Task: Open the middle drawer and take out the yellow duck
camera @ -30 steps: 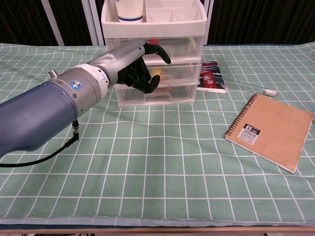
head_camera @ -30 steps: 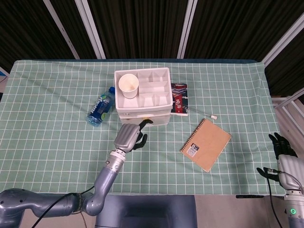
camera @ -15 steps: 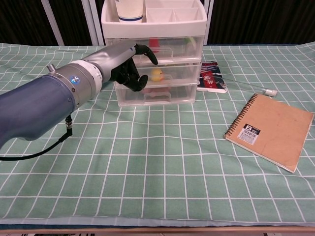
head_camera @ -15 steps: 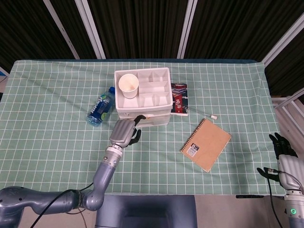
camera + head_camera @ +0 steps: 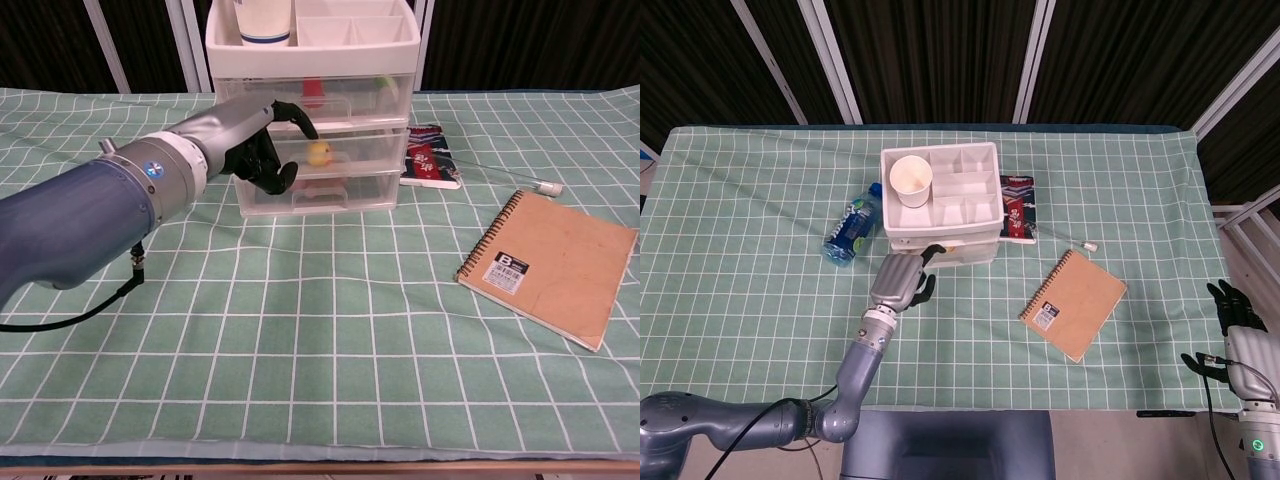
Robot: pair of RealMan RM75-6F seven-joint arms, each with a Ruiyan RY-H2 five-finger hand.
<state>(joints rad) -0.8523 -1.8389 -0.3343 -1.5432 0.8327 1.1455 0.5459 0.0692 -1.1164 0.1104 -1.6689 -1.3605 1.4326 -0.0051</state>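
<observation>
1 yellow duck (image 5: 319, 152), just right of left hand (image 5: 262, 148), seemingly apart

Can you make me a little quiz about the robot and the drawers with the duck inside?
1. True or false: the yellow duck is already out on the table.
2. Which hand is up at the drawers? A) left hand B) right hand
3. Fill in: the brown thing lying to the right of the drawers is a ____.

Key:
1. False. The duck sits inside the middle drawer, which looks closed.
2. A. The left hand is at the drawer front; the right hand waits at the table's far right edge.
3. Notebook.
</observation>
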